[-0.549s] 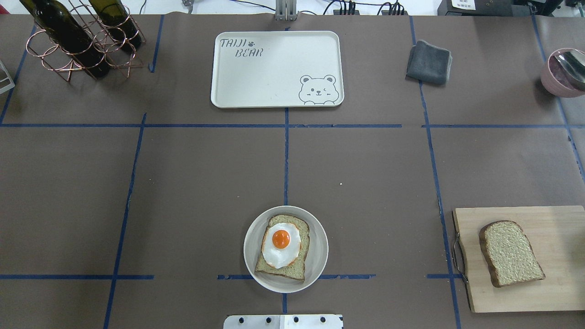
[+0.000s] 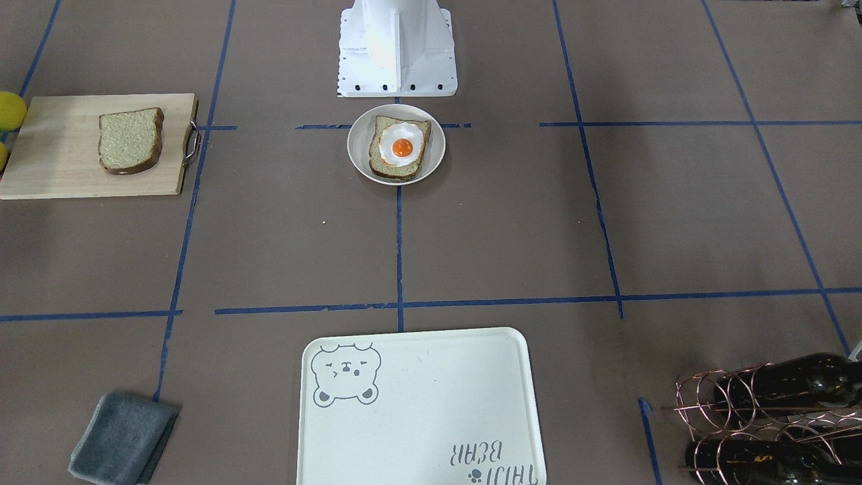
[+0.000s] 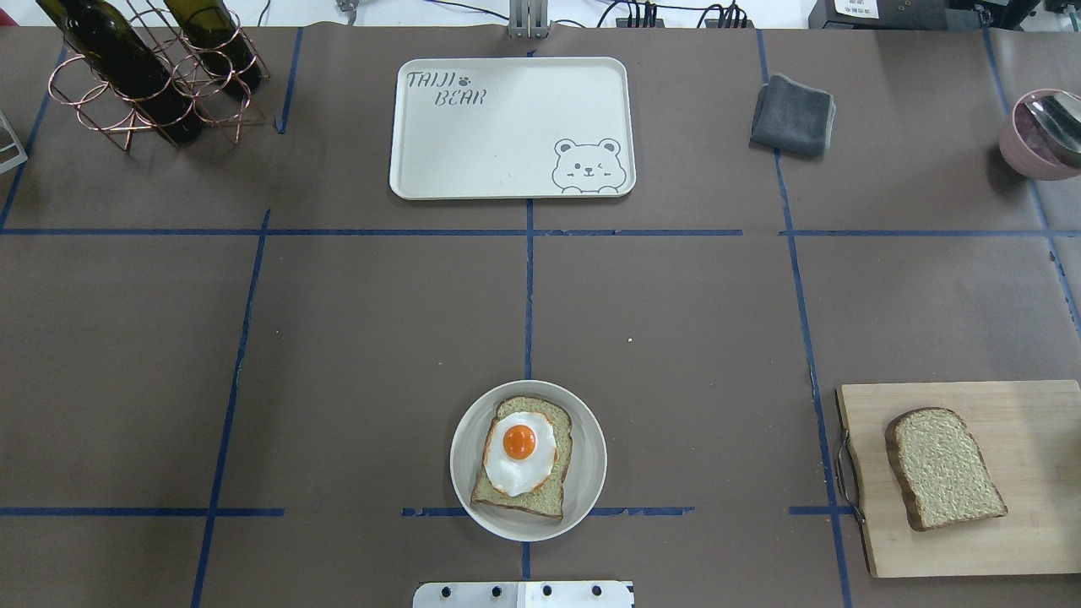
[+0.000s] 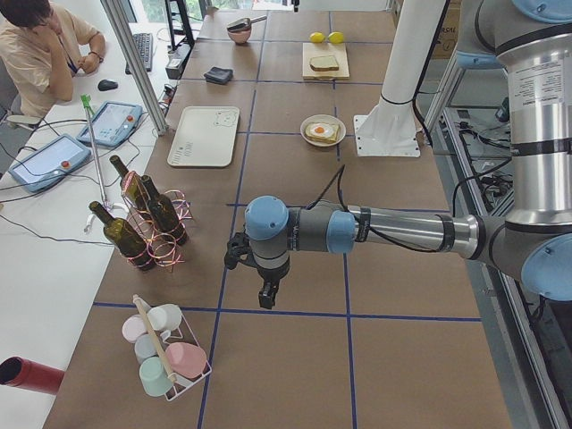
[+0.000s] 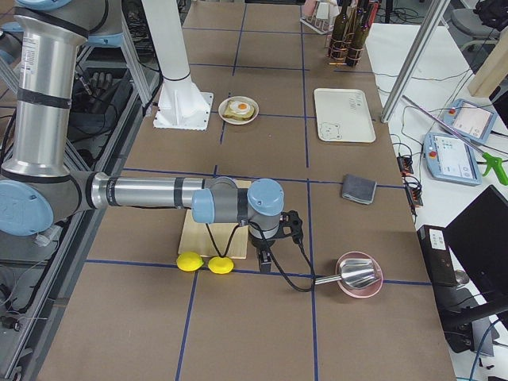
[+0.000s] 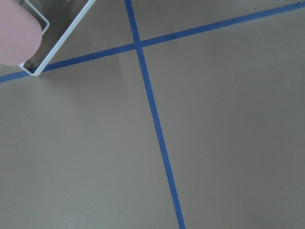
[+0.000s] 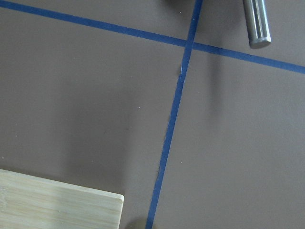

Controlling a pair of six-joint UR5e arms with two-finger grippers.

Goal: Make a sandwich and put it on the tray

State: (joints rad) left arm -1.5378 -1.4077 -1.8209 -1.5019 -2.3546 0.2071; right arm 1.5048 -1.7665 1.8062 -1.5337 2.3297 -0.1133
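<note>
**A:** Sandwich status?

**B:** The sandwich (image 3: 522, 464) is half built. One slice with the fried egg on top sits flat in the white bowl (image 3: 463, 460). That's right in front of the robot base, on the centre tape line. No top slice on it yet.

**A:** Where's the top?

**B:** The second slice (image 3: 946, 467) lies flat on the cutting board (image 3: 1013, 540), on the robot's right and well apart from the bowl. I'd guess it's staged there for the right arm.

**A:** Tray?

**B:** The tray (image 3: 507, 127) is across the table on the same centre line, with nothing on it. Bowl near, tray far, so it reads as build first, then carry straight forward.

**A:** Grippers?

**B:** The left gripper (image 4: 266, 295) hangs pointing down over table paper at the left end, near the bottle rack (image 4: 147, 223). The right gripper (image 5: 266, 255) has the same pose at the right end, just off the board's corner and near the lemons (image 5: 205, 263). Both show only in the side cams, and the wrist cams show tape and paper but no fingers. I can't tell whether either claw is wide or narrow.

**A:** Next step?

**B:** Probably the right arm takes the second slice, since it's closest. The slice is thin and flat on the board, so an edge grasp could slip.
</note>
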